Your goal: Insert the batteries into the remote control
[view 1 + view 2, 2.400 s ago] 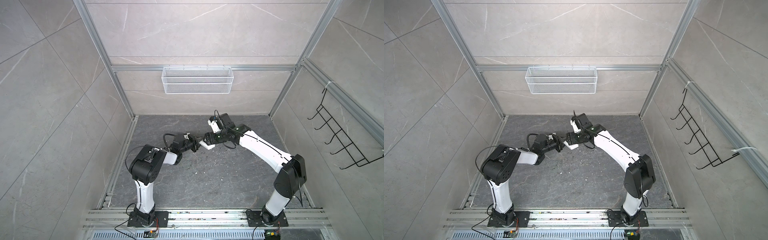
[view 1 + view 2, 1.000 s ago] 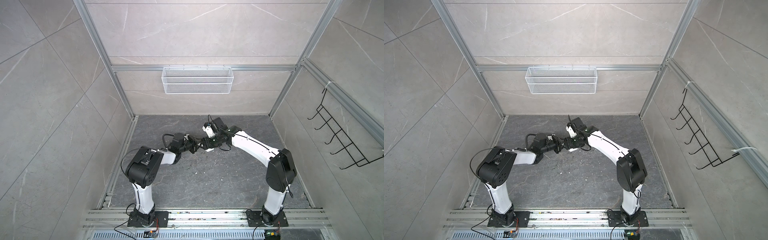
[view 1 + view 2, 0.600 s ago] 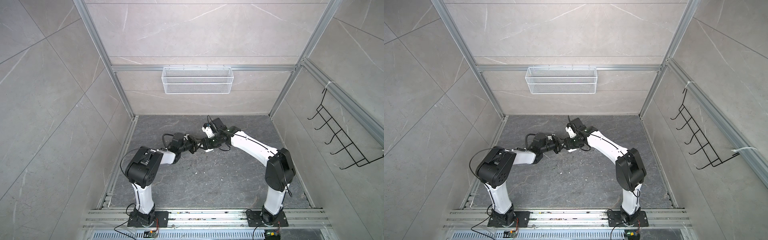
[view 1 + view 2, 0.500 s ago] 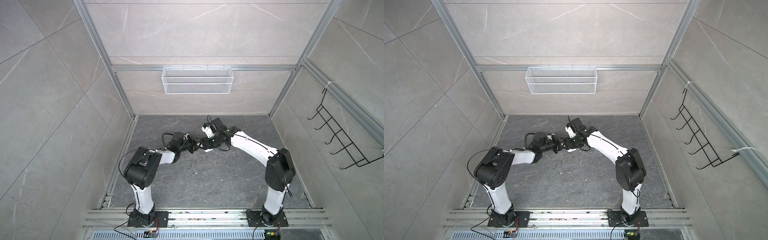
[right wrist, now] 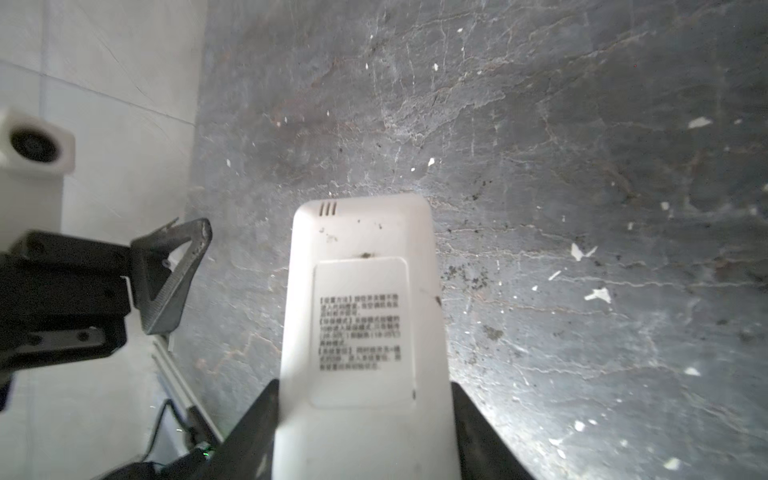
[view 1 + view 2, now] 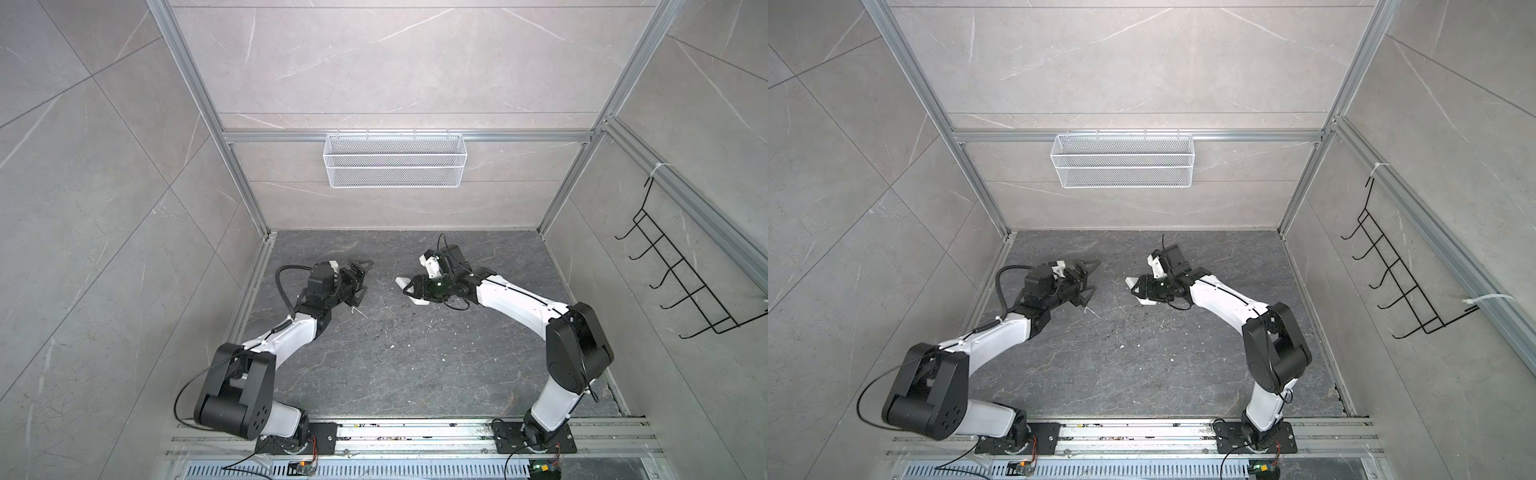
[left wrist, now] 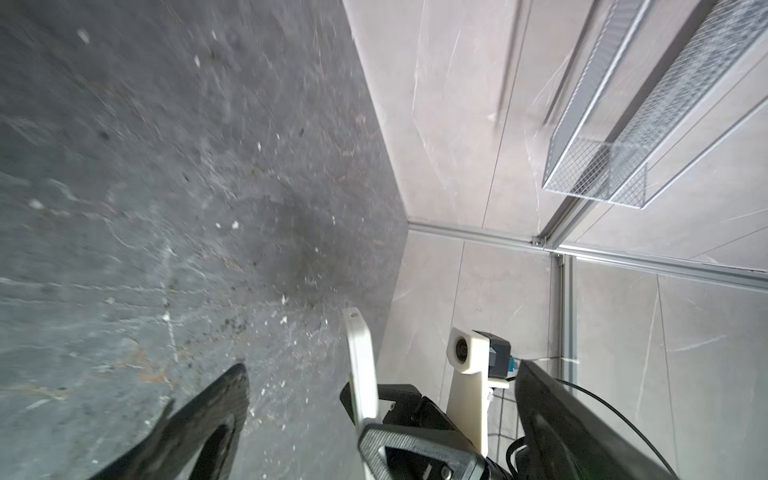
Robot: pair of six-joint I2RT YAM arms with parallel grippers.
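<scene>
The white remote control (image 5: 361,311) is held with its labelled back to the right wrist camera, and my right gripper (image 5: 365,415) is shut on its lower half, one black finger on each long side. In both top views it shows as a white piece (image 6: 402,281) (image 6: 1133,282) sticking out of the right gripper (image 6: 415,291) (image 6: 1142,291) just above the floor. My left gripper (image 6: 361,280) (image 6: 1091,280) stands open and empty a short way left of the remote, pointing at it. In the left wrist view the remote (image 7: 361,365) appears edge-on between the left gripper's (image 7: 382,370) spread fingers. The batteries are out of view.
A white wire basket (image 6: 395,166) hangs on the back wall and a black hook rack (image 6: 685,291) on the right wall. White flecks lie scattered over the dark stone floor (image 6: 415,365). The left wall's rail (image 6: 253,282) runs close behind the left arm.
The left gripper has gone from shut to wide open and drawn back to the left, away from the remote. The right gripper keeps the remote, and a gap now separates the two grippers.
</scene>
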